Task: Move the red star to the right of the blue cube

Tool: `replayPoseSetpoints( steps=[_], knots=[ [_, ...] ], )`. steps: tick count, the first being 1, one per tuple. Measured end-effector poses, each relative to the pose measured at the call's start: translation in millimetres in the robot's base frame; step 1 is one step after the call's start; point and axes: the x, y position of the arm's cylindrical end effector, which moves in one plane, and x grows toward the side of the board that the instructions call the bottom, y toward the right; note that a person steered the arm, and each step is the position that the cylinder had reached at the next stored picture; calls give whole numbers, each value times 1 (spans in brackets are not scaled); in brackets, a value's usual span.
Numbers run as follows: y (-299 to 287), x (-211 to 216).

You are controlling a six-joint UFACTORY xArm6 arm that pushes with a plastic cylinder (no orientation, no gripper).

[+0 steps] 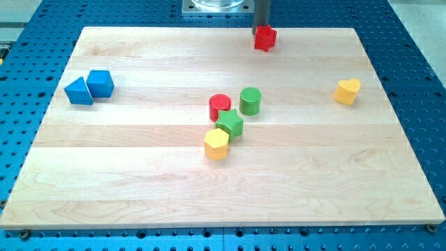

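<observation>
Two reds, two blues, two greens, two yellows, tip (261, 28) seemingly touching red star (265, 38)

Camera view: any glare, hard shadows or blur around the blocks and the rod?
Camera view: lighting even and soft, no glare on the wooden board; blocks cast only faint short shadows; the red star and blue cube look sharp; my tip sits at the star's top edge, its very end hard to separate from the block.
</observation>
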Motion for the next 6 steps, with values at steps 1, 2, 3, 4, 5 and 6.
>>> replayPoseSetpoints(
  steps=[1, 2, 3, 4, 5, 6],
  knots=[
    [0, 35],
    [11, 66],
    [63, 30],
    [105, 9],
    [116, 55],
    [80, 71]
  ],
)
